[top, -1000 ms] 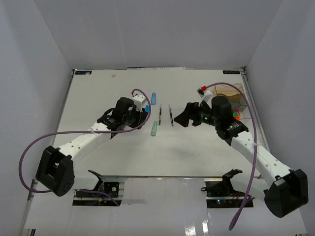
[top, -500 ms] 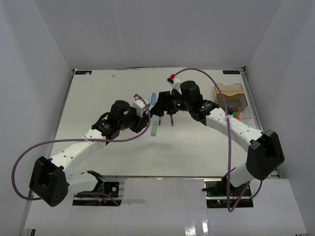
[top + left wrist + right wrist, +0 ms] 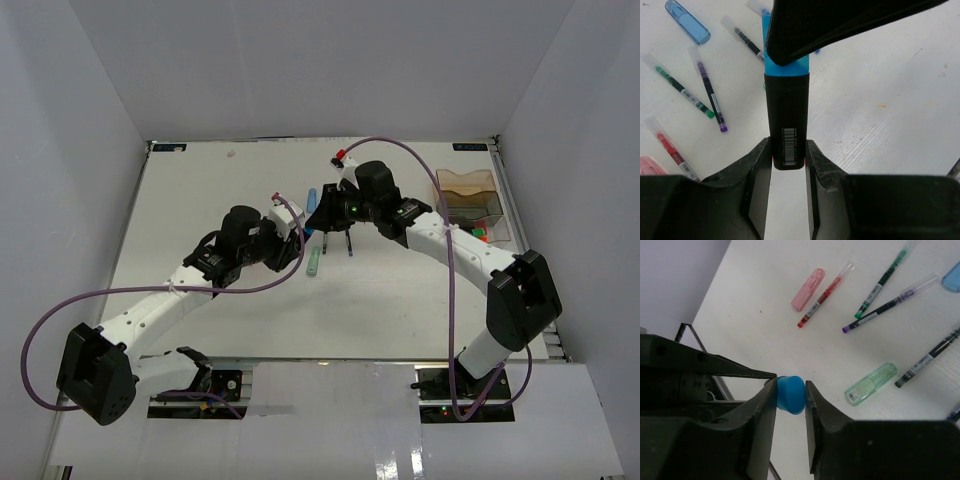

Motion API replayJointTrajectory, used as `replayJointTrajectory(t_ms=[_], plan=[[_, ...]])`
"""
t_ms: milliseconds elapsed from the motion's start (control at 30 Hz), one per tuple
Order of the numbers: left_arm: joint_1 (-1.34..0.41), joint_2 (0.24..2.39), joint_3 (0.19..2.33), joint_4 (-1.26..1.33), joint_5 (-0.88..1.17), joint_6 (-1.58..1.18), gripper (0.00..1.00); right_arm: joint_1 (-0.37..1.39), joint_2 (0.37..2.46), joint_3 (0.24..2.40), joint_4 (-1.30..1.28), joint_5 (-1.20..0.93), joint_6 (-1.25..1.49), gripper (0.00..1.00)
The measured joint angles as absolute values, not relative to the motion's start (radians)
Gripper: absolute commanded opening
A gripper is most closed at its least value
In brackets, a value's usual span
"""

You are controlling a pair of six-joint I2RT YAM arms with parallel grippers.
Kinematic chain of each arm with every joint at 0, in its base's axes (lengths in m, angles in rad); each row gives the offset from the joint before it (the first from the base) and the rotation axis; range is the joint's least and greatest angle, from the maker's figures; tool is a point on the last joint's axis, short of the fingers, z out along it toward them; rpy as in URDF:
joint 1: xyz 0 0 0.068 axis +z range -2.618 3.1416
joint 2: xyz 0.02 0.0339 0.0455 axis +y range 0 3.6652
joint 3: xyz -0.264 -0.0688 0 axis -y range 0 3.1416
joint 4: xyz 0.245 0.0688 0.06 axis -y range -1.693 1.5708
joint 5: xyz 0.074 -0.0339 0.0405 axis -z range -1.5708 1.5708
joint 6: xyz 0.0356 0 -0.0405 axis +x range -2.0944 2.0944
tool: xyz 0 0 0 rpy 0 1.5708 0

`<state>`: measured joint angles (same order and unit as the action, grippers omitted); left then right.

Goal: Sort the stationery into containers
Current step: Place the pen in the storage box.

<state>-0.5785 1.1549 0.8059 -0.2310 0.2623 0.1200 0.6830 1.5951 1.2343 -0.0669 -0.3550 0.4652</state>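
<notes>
White table [image 3: 200, 200] inside pale walls; both arms meet over its middle, sharing one marker [image 3: 786, 120]; L gripper [image 3: 787, 150] is clamped on the tail end of the black barrel, pads tight on both sides; R gripper [image 3: 791, 390] pinches the blue cap [image 3: 791, 396], jaws closed onto it w/ no gap showing; so the marker is off the table, held at both ends. Long axis runs from the L jaws to the R jaws, i.e. near-left to far-right in the top view. Trays sit at the far right: amber tray [image 3: 465, 184] w/ clear tray [image 3: 492, 212] adjoining on its near side; R arm is much the nearer to them, L arm well apart. Prob. a handover, maybe a cap pull; can't tell which. If handover, L needs to let go first, then R swings right. Loose on the table below: pink piece [image 3: 808, 289], red pen [image 3: 825, 296], green pen [image 3: 884, 281], purple pen [image 3: 890, 302], mint piece [image 3: 871, 384]; all unsorted.
</notes>
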Motion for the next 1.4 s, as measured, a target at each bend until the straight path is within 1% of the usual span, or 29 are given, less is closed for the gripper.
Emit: replayJointTrajectory(t_ms=[33,67,100,133,200,233,300,333,467,567,633,800,900,967,1100,1400], plan=[[-0.579,1.155,0.805,-0.232,0.262,0.120,0.30,0.683,1.595,1.235,-0.065,-0.360,0.470,0.26],[-0.579,1.155,0.802,-0.231,0.262,0.121,0.31,0.683,1.595,1.235,-0.062,-0.366,0.476,0.21],[-0.579,1.155,0.798,-0.230,0.262,0.122,0.34,0.683,1.595,1.236,-0.060,-0.375,0.486,0.18],[-0.579,1.155,0.796,-0.230,0.262,0.122,0.37,0.684,1.595,1.236,-0.059,-0.373,0.484,0.13],[-0.579,1.155,0.794,-0.232,0.261,0.122,0.44,0.688,1.595,1.236,-0.059,-0.373,0.485,0.10],[-0.579,1.155,0.794,-0.231,0.260,0.122,0.55,0.688,1.594,1.236,-0.058,-0.373,0.485,0.09],[-0.579,1.155,0.794,-0.227,0.253,0.124,0.65,0.687,1.588,1.229,-0.056,-0.361,0.483,0.08],[-0.579,1.155,0.794,-0.224,0.249,0.119,0.78,0.682,1.582,1.219,-0.056,-0.357,0.482,0.08],[-0.579,1.155,0.794,-0.219,0.221,0.105,0.98,0.629,1.512,1.132,-0.057,-0.331,0.478,0.08],[-0.579,1.155,0.794,-0.209,0.193,0.089,0.98,0.526,1.426,1.041,-0.063,-0.316,0.468,0.08],[-0.579,1.155,0.794,-0.206,0.160,0.077,0.98,0.418,1.358,0.980,-0.068,-0.311,0.459,0.08],[-0.570,1.155,0.794,-0.203,0.043,0.030,0.98,0.073,1.206,0.884,-0.121,-0.288,0.411,0.08],[-0.538,1.155,0.794,-0.205,-0.029,-0.022,0.98,-0.147,1.175,0.877,-0.136,-0.289,0.385,0.08],[-0.503,1.155,0.796,-0.207,-0.068,-0.057,0.98,-0.250,1.172,0.873,-0.138,-0.284,0.385,0.08],[-0.441,1.155,0.797,-0.209,-0.118,-0.114,0.98,-0.332,1.203,0.869,-0.138,-0.288,0.390,0.08],[-0.421,1.155,0.799,-0.216,-0.143,-0.157,0.98,-0.371,1.377,0.888,-0.133,-0.299,0.392,0.09]])
